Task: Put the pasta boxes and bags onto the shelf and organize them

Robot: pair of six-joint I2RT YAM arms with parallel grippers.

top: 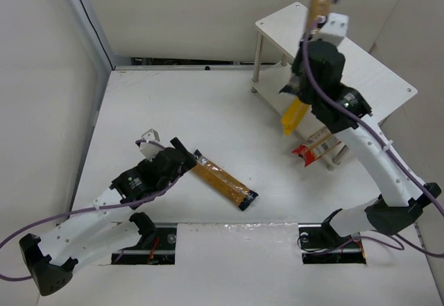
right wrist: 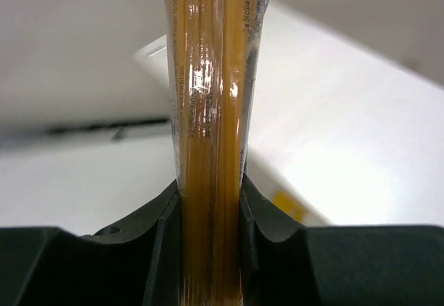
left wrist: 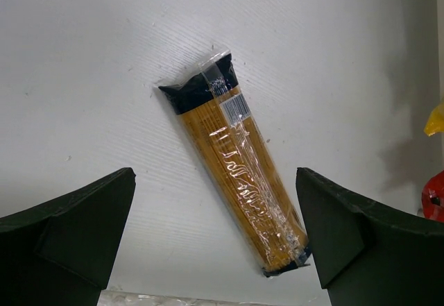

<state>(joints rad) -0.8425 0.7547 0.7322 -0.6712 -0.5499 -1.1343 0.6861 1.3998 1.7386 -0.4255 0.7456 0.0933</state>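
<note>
We see the right gripper (right wrist: 210, 196) clamped on an upright spaghetti pack (right wrist: 211, 77) above the shelf (top: 374, 70) — the left gripper (left wrist: 215, 177) gapes wide over another pack (left wrist: 239, 164).

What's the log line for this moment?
right gripper: shut on upright pack over shelf | left gripper: open above table pack | yellow pack, red pack: on shelf's lower tier

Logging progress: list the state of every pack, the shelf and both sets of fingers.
Shelf: standing upright.
Held pack: upright, above the shelf.
Table pack: lying flat, untouched.
Yellow pack: lying on shelf's lower tier.
Red pack: lying on shelf's lower tier.
Left fingers: open above table pack.
Right fingers: shut on held pack.
</note>
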